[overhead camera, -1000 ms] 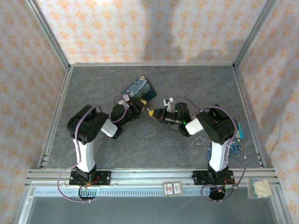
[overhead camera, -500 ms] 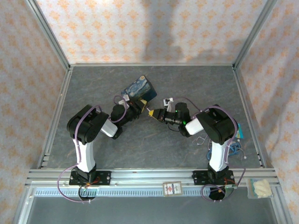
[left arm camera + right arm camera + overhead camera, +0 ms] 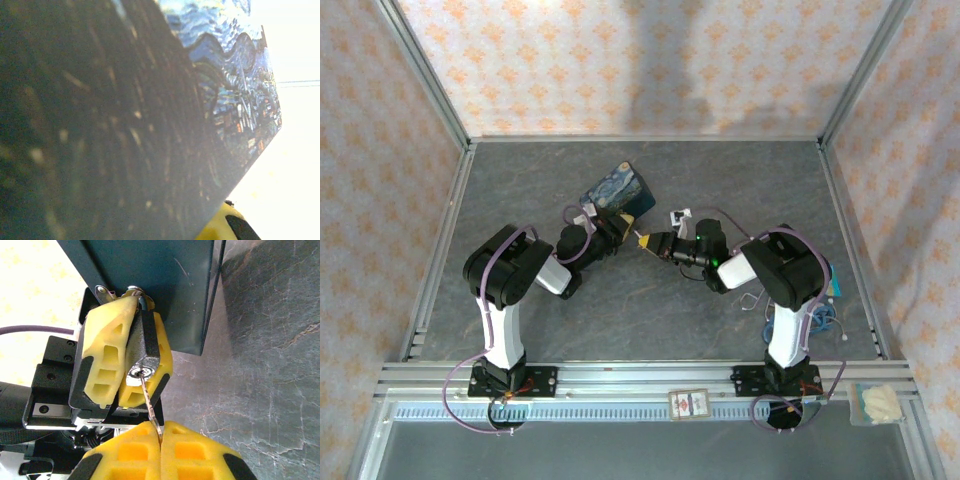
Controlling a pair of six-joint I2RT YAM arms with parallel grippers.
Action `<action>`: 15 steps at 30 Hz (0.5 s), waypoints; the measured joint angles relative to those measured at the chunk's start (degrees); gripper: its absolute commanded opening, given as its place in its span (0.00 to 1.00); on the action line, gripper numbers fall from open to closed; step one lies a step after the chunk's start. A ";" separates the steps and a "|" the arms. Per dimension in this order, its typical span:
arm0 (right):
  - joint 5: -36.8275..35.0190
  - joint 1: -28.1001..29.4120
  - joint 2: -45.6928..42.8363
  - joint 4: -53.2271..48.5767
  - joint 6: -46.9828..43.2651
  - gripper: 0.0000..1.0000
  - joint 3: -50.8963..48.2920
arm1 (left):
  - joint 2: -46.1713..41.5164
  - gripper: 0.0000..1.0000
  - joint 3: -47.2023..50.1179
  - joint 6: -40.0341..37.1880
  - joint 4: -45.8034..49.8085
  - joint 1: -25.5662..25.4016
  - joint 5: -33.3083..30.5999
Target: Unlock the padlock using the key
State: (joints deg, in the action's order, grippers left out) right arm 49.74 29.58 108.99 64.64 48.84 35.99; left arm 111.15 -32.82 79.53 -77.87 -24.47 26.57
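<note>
One key (image 3: 150, 407) between right fingers (image 3: 192, 452)

No text, brand, number or sign can be read: the small card (image 3: 687, 402) on the front rail (image 3: 620, 378) and the white tag (image 3: 678, 216) near the painted box (image 3: 617, 190) are too small to make out.

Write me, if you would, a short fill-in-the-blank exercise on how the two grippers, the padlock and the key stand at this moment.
1. The left gripper clamps the padlock between two fingers whose colour is ____.
2. The key has its tip pushed into the padlock's ____.
3. The right gripper is shut on the ____.

Missing words: yellow; keyhole; key.
</note>
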 measured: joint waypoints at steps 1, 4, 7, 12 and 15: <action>-0.02 0.00 -0.09 0.00 0.00 0.00 0.00 | 0.00 0.00 0.00 0.00 0.00 -0.09 0.02; 0.00 -0.07 -0.09 0.02 0.02 0.00 0.00 | 0.00 0.00 0.00 0.02 0.00 -0.35 -0.13; 0.02 -0.11 -0.07 0.35 0.09 0.00 0.04 | 0.00 0.00 0.00 0.04 -0.09 -0.35 -0.20; 0.26 -0.15 0.39 0.63 0.28 0.00 0.55 | 0.00 0.00 0.00 0.15 -0.37 -0.35 -0.59; 0.90 -0.55 0.42 0.63 0.28 0.00 0.83 | 0.00 0.00 0.00 0.17 -0.96 -0.35 -0.66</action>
State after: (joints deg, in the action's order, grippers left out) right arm 50.63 29.04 109.40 65.28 49.12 36.82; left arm 111.15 -32.82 79.70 -78.83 -24.82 25.91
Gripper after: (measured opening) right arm 0.045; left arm 0.085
